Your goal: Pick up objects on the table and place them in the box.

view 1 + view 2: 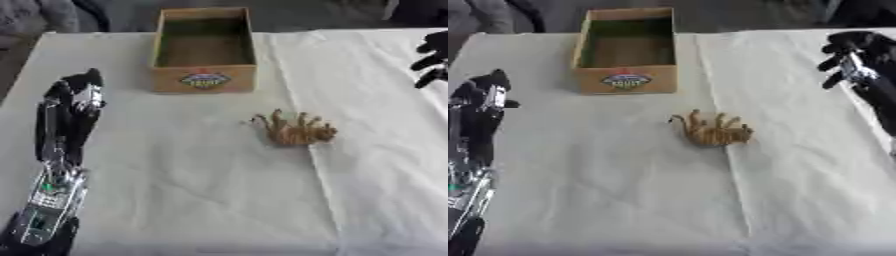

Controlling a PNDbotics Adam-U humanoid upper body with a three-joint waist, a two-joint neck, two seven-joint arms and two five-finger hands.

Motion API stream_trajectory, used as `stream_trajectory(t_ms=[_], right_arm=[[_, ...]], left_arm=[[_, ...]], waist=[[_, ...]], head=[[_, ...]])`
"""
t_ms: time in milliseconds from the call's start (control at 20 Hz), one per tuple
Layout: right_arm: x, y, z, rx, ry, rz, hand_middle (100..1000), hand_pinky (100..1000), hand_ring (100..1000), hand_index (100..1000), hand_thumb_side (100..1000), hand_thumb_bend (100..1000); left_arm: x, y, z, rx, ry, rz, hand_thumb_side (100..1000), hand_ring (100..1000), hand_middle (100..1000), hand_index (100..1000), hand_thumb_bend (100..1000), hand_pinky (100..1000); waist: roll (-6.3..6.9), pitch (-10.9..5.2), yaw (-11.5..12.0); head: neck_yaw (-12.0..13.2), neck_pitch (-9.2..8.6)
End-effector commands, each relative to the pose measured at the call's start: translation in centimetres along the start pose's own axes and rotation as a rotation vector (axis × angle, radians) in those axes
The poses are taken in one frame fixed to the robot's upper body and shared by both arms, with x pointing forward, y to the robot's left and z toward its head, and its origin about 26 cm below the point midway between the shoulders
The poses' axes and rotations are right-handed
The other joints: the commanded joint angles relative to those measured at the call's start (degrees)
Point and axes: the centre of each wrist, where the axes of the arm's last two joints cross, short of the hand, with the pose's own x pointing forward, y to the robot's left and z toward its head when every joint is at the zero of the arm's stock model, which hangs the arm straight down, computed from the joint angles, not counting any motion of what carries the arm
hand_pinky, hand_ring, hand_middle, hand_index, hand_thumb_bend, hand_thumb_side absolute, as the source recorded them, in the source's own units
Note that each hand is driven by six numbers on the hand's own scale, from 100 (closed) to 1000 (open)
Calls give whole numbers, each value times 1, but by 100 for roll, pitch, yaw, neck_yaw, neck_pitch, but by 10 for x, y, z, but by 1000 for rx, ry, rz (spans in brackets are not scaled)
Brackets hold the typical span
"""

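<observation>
A small orange-brown toy animal [294, 129] lies on its back, legs up, on the white tablecloth near the middle. Behind it and to the left stands an open cardboard box [204, 78] with a colourful label on its front; its inside looks bare. My left hand [70, 107] is raised at the left side, fingers partly curled and pointing roughly level, holding nothing, well left of the toy. My right hand [857, 57] hangs at the upper right, fingers relaxed and slightly bent, with nothing in it, to the right of and beyond the toy.
A white cloth [210, 190] covers the whole table, with a long crease running down from the box's right side past the toy. Dark shapes lie beyond the table's far edge.
</observation>
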Motion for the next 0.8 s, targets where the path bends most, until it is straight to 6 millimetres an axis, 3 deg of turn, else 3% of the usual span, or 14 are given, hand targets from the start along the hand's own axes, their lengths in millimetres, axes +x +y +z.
stream_trajectory(t_ms=[50,800], right_arm=[[10,-8,-9,71,-23,98,655,463,621,753,442,100],[9,9,-54,355,-60,436,712,522,681,776,294,100]], left_arm=[[8,0,-3,-15,-33,0,489,770,500,626,311,543],[8,-3,-3,-34,-31,5,489,770,501,626,312,543]], waist=[[-10,-91,12],[-33,-106,123]], head=[[-33,-2],[-133,10]])
